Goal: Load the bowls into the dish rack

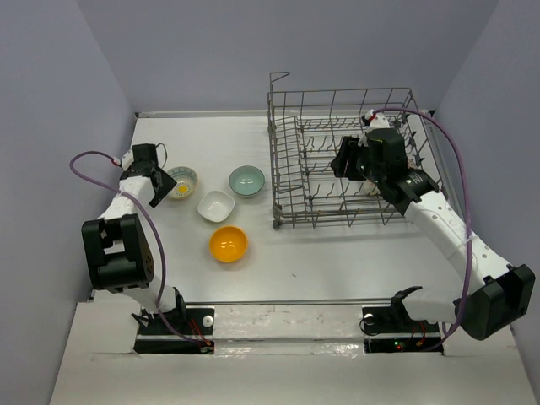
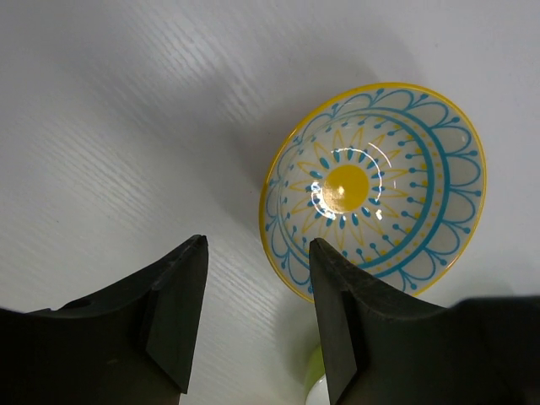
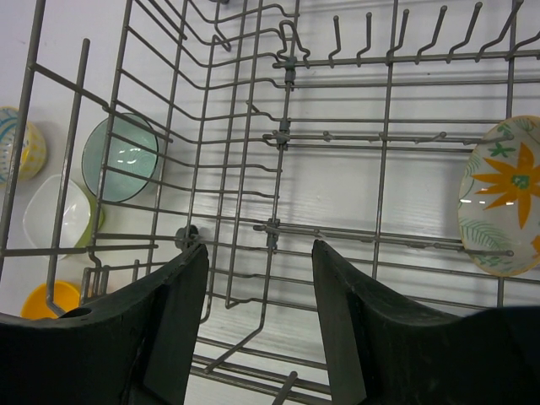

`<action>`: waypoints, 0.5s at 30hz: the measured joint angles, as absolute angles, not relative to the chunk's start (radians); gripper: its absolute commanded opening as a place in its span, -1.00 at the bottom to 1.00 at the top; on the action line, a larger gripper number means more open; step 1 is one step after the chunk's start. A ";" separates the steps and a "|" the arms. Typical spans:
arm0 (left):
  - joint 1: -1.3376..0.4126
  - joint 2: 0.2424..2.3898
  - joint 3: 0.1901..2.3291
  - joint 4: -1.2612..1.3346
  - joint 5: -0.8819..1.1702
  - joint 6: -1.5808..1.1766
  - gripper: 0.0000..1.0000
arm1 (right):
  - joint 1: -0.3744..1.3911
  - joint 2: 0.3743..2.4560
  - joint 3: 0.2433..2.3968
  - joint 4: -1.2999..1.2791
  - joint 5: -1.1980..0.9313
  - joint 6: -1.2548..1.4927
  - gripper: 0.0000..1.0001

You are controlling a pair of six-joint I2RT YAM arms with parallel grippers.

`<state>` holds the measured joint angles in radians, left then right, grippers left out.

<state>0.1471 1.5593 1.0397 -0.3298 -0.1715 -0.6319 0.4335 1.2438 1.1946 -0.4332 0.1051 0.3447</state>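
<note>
The blue-rimmed bowl with a yellow flower [image 1: 181, 181] sits on the table at the far left. My left gripper [image 1: 162, 180] is open right beside it. In the left wrist view the gripper [image 2: 257, 321] is empty, and its right finger [image 2: 337, 312] overlaps the bowl's [image 2: 371, 190] near rim. The white squarish bowl [image 1: 216, 206], pale teal bowl [image 1: 246, 180] and orange-yellow bowl [image 1: 228, 244] sit between it and the dish rack [image 1: 291, 169]. My right gripper [image 1: 344, 164] is open and empty above the rack [image 3: 285, 135]. A patterned bowl with an orange flower [image 3: 502, 198] stands on edge in the rack. The brown-speckled bowl is out of view.
Through the rack wires the right wrist view shows the teal bowl [image 3: 122, 156], the white bowl [image 3: 55, 215] and the orange-yellow bowl [image 3: 46, 299]. The rack's tall sides and upright tines are below the right gripper [image 3: 260, 329]. Walls close the table at the back and both sides.
</note>
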 measured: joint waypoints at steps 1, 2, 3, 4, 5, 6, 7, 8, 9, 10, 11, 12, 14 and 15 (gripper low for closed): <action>0.149 1.562 1.040 -0.322 -0.167 -0.630 0.21 | 0.434 1.244 1.195 -0.433 0.105 0.345 0.17; 0.152 1.568 1.040 -0.314 -0.163 -0.628 0.21 | 0.434 1.244 1.195 -0.433 0.105 0.345 0.17; 0.153 1.575 1.040 -0.309 -0.160 -0.628 0.21 | 0.434 1.244 1.195 -0.433 0.105 0.345 0.17; 0.155 1.584 1.040 -0.305 -0.157 -0.627 0.19 | 0.434 1.244 1.195 -0.433 0.105 0.345 0.17; 0.159 1.591 1.040 -0.302 -0.153 -0.627 0.19 | 0.434 1.244 1.195 -0.433 0.105 0.345 0.17; 0.161 1.603 1.040 -0.301 -0.150 -0.627 0.18 | 0.434 1.244 1.195 -0.433 0.105 0.345 0.17; 0.165 1.617 1.040 -0.299 -0.144 -0.627 0.18 | 0.434 1.244 1.195 -0.433 0.105 0.345 0.17; 0.167 1.624 1.040 -0.297 -0.139 -0.628 0.16 | 0.434 1.244 1.195 -0.433 0.105 0.345 0.17; 0.173 1.642 1.041 -0.293 -0.131 -0.628 0.15 | 0.434 1.244 1.195 -0.433 0.105 0.345 0.17; 0.177 1.652 1.041 -0.289 -0.127 -0.628 0.13 | 0.434 1.244 1.195 -0.433 0.105 0.345 0.17; 0.181 1.660 1.041 -0.286 -0.121 -0.628 0.08 | 0.434 1.244 1.195 -0.433 0.105 0.345 0.17; 0.186 1.665 1.041 -0.280 -0.115 -0.629 0.04 | 0.434 1.244 1.195 -0.433 0.105 0.345 0.17; 0.198 1.670 1.041 -0.269 -0.101 -0.630 -0.08 | 0.434 1.244 1.195 -0.433 0.105 0.345 0.16; 0.205 1.671 1.043 -0.265 -0.092 -0.632 -0.13 | 0.434 1.244 1.195 -0.433 0.105 0.345 0.17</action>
